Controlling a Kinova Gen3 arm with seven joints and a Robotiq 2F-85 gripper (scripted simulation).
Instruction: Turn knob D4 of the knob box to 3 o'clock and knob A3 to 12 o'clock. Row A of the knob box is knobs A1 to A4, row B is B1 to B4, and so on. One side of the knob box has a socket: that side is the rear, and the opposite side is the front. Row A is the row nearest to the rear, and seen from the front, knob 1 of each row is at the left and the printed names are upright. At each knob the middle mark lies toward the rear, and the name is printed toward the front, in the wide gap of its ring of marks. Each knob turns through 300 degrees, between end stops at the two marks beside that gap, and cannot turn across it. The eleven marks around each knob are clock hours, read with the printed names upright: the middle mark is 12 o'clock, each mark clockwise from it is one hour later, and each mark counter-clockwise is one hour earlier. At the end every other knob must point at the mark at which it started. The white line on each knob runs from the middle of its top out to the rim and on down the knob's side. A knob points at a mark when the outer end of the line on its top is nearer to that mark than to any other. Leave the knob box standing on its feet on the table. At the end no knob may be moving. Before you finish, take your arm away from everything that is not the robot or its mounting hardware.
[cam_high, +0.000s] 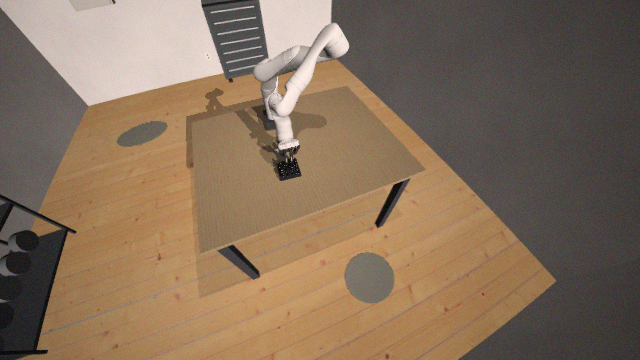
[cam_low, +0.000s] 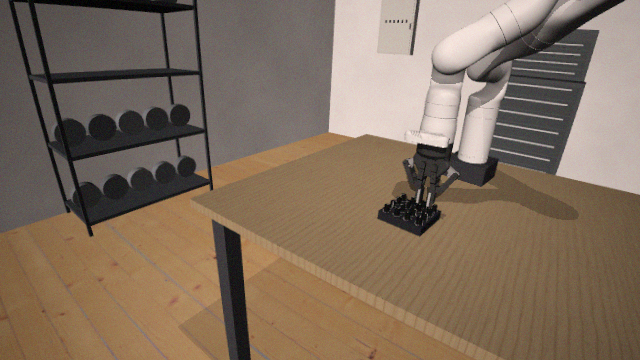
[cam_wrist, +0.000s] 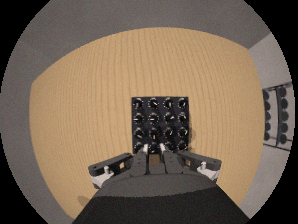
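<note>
Look, the box (cam_high: 295, 176) (cam_low: 400, 222) (cam_wrist: 161, 126) sits on the table (cam_high: 350, 135) (cam_low: 310, 200) (cam_wrist: 90, 100), in front of the arm (cam_high: 300, 80) (cam_low: 440, 107). The gripper (cam_high: 289, 159) (cam_low: 424, 202) (cam_wrist: 154, 149) is spread just a little, over the box's near row, pinching nothing. The knobs look small and hard, and may slip. I'd grab one low on two sides and twist softly, because the box may be light and slide.

No lettering, brand, number or sign could be read in any view. The knob box (cam_high: 289, 170) (cam_low: 411, 218) (cam_wrist: 160, 126) bore pale marks around its knobs, but they were too small and blurred to make out as names or figures.
</note>
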